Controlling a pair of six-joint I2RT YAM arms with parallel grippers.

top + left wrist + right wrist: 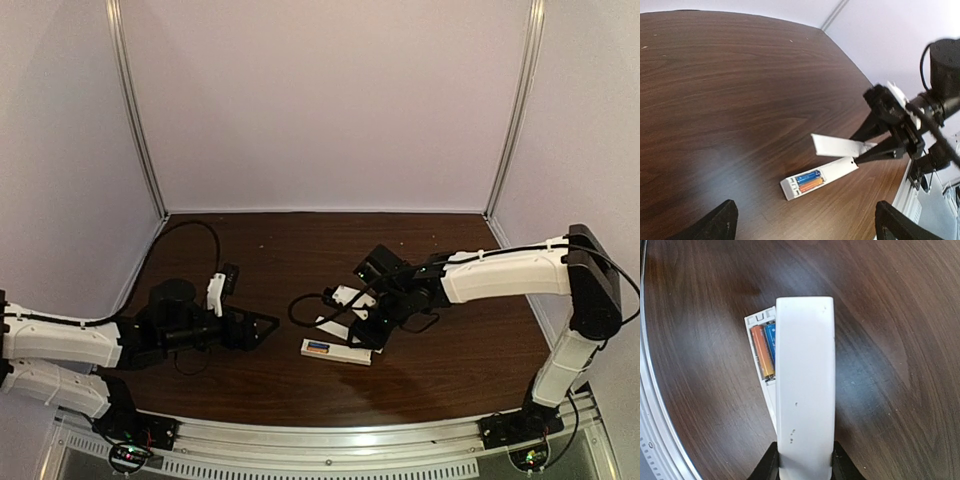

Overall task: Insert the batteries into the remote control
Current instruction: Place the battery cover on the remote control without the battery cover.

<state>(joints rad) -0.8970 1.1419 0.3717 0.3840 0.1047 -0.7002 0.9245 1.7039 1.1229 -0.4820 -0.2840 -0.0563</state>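
Note:
The white remote control (pixel 338 351) lies flat on the table with its compartment open upward. A blue battery (pixel 808 177) and an orange battery (pixel 811 185) lie side by side inside it; in the right wrist view the orange battery (pixel 762 351) and part of the blue one (pixel 771 340) show beside the cover. My right gripper (pixel 360 330) is shut on the thin white cover strip (pixel 805 390), holding it tilted just above the remote (pixel 837 169). My left gripper (pixel 262 328) stands open and empty, left of the remote, with its fingertips (pixel 720 222) wide apart.
The dark wood table (pixel 300 250) is enclosed by pale walls with metal posts (pixel 140 120). A black cable (pixel 195 228) loops over the table at back left. A metal rail (pixel 330 440) runs along the near edge.

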